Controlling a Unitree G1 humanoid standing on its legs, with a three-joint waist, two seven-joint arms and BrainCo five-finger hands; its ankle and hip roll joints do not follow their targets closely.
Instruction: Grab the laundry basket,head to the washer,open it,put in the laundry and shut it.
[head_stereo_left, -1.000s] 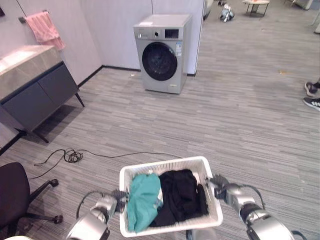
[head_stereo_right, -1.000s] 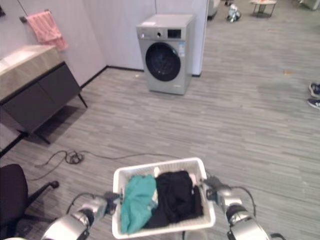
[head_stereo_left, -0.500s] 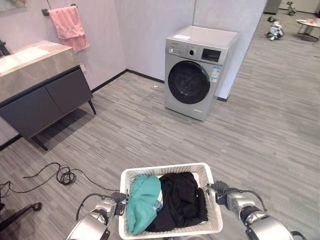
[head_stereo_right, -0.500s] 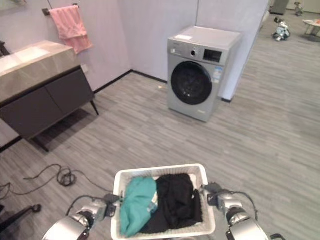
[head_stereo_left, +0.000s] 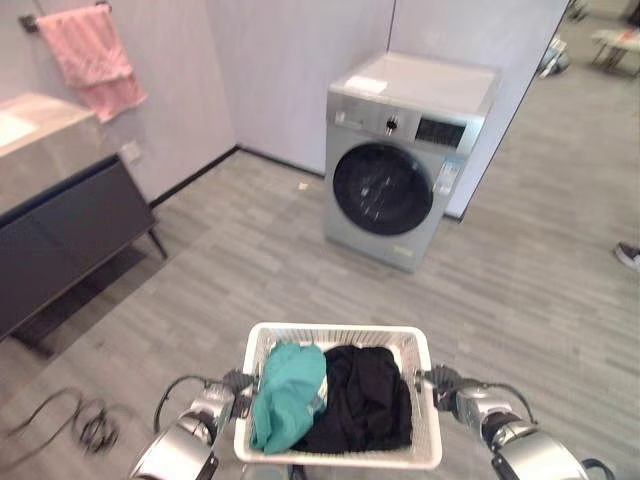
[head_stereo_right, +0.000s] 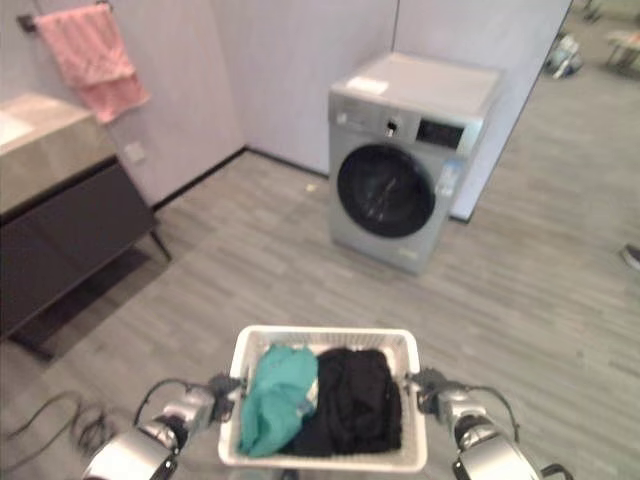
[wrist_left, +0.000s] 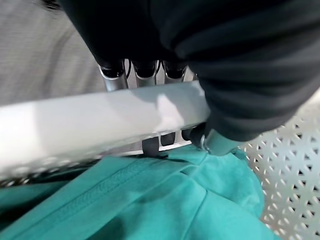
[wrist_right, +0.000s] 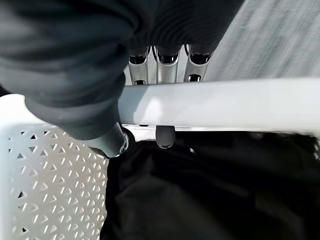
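Note:
I carry a white perforated laundry basket (head_stereo_left: 425, 400) low in front of me. A teal garment (head_stereo_left: 290, 392) lies in its left half and black clothes (head_stereo_left: 365, 395) in its right half. My left hand (head_stereo_left: 236, 388) is shut on the basket's left rim (wrist_left: 100, 120), fingers curled under it. My right hand (head_stereo_left: 440, 382) is shut on the right rim (wrist_right: 225, 102) the same way. The grey front-loading washer (head_stereo_left: 405, 160) stands ahead against the wall, its round dark door (head_stereo_left: 382, 189) closed.
A dark vanity cabinet (head_stereo_left: 60, 235) with a stone top stands at the left, a pink towel (head_stereo_left: 92, 55) on the wall above it. A black cable (head_stereo_left: 85, 425) lies on the floor at lower left. A person's shoe (head_stereo_left: 628, 255) shows at the right edge. Grey plank floor lies between me and the washer.
The camera has moved toward the washer, which looks larger and nearer. The vanity has slid toward the left. Both hands keep their hold on the basket.

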